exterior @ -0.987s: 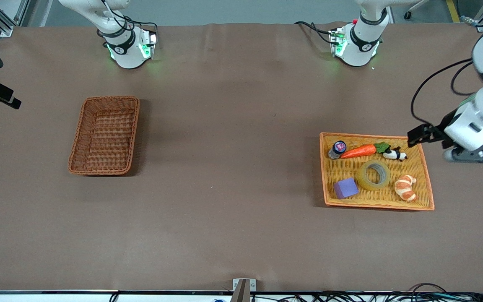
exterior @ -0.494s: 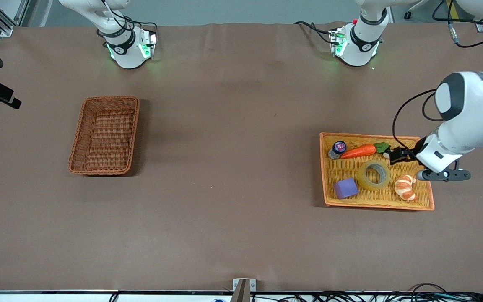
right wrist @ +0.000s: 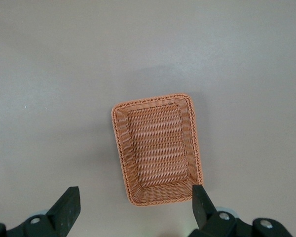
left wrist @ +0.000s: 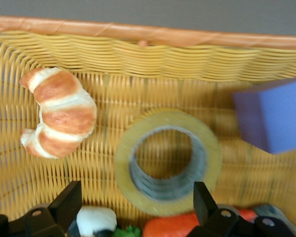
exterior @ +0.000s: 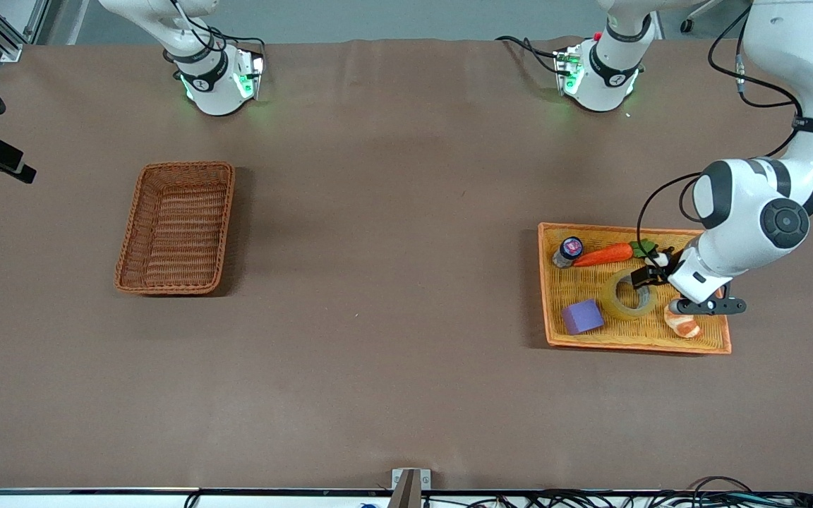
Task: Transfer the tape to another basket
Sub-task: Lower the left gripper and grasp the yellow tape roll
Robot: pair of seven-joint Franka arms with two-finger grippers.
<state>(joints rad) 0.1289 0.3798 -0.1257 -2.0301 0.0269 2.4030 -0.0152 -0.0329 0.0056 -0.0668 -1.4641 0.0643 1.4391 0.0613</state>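
Since the earlier frames, left gripper [exterior: 645, 276] has travelled from the table's end by the tray corner to a station over the tape; nothing on the tray has shifted. Entry, landmark: orange-yellow tray [exterior: 703, 345], toward the left arm's end of the table. Contents, each placed against the tape [exterior: 627, 296]: carrot [exterior: 603, 255] and small bottle [exterior: 567, 252] farther from the front camera; purple block [exterior: 582, 316] beside it toward the right arm's end and slightly nearer the camera; croissant [exterior: 682, 324] beside it on the left arm's side, partly under the arm; a small black-and-white figure [exterior: 656, 260] by the carrot's leaves. Tape: lying flat on the tray weave, hole upward, touching nothing else that can be made out. Left gripper, in the left wrist view [left wrist: 138, 202]: fingers spread wide, not touching the roll; the roll [left wrist: 167, 162] reaches past the right finger's line. Right gripper [right wrist: 133, 205]: spread wide, waiting high over the basket [right wrist: 158, 148], at the left edge of the front view. Basket [exterior: 175, 227]: well apart from the tray, toward the right arm's end, nothing in it. Step in hand, by judgement: approach to the pick; tape not yet grasped. Next move calls for a straight descent, one finger through the hole and the other outside the rim, closing on the roll without nudging the croissant or carrot, then a lift and carry to the basket.
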